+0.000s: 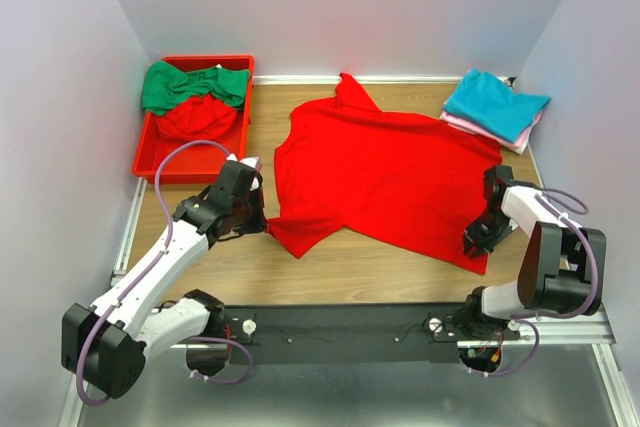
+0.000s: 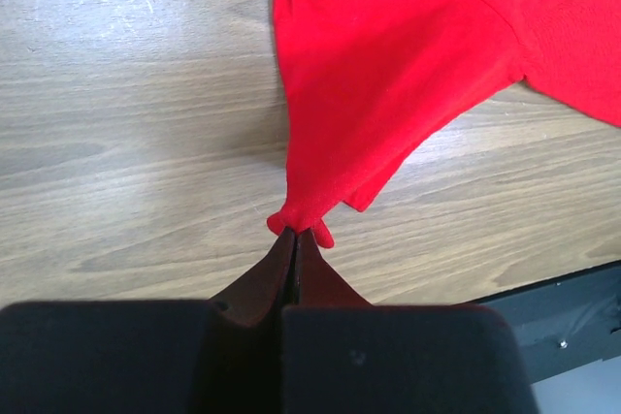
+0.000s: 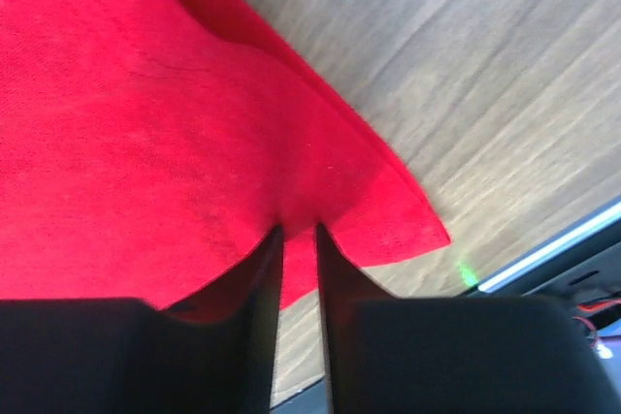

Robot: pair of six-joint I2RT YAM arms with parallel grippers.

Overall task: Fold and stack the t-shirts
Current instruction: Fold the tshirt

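The bright red cloth t-shirt (image 1: 385, 172) looks light and limp, best held by its corners. The left gripper (image 2: 296, 232) pinches its near-left sleeve tip. The right gripper (image 3: 298, 228) straddles the near-right hem, and I cannot tell whether it holds it.

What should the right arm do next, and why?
Probably finish closing the right gripper on the hem corner of the red t-shirt: its jaws stand narrowly apart astride the cloth, while the left gripper already pinches a sleeve tip.
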